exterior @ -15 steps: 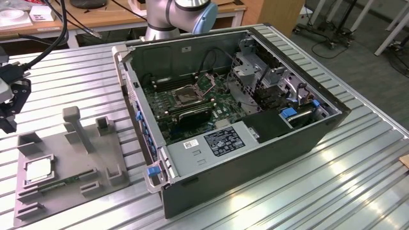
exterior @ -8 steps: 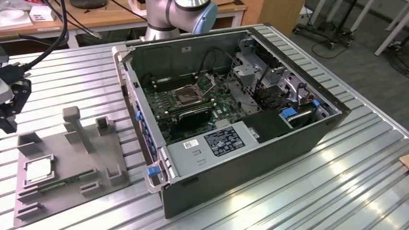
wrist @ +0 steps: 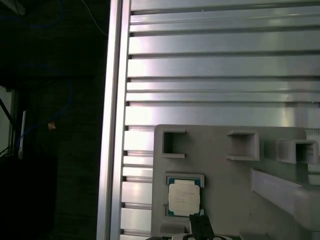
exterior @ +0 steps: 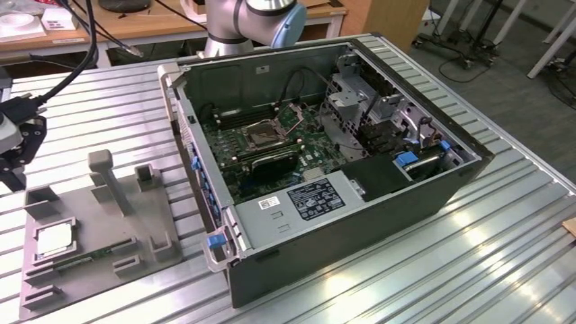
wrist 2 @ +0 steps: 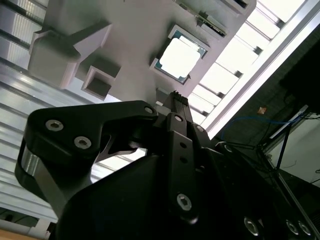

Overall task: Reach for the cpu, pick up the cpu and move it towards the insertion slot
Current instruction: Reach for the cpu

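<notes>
Gripper (exterior: 15, 160) hangs over the slatted metal table (exterior: 468, 270) at the exterior view's left, beside the far end of the grey plastic tray (exterior: 90, 233). Nothing is held. Whether it stands apart or together: cannot tell from any view. In both wrist views the black tip of the gripper (wrist 2: 176, 97) (wrist: 200, 223) points toward the tray and is not touching it.

The cpu (exterior: 54, 241) lies flat in its square recess at the left side of the tray, silvery top up. Both wrist views show the cpu (wrist 2: 179, 59) (wrist: 184, 196) seated in the recess, with the tray (wrist 2: 135, 30) (wrist: 225, 175) around it and open rectangular pockets nearby. A green memory stick (exterior: 85, 258) lies in a narrow holder just beside the cpu.

The computer case (exterior: 378, 216) lies open on its side at mid-table, close beside the tray. The insertion slot (exterior: 264, 133) sits on the green board inside, silver frame and dark centre, unoccupied. The arm's (exterior: 256, 17) base column stands behind the case.
</notes>
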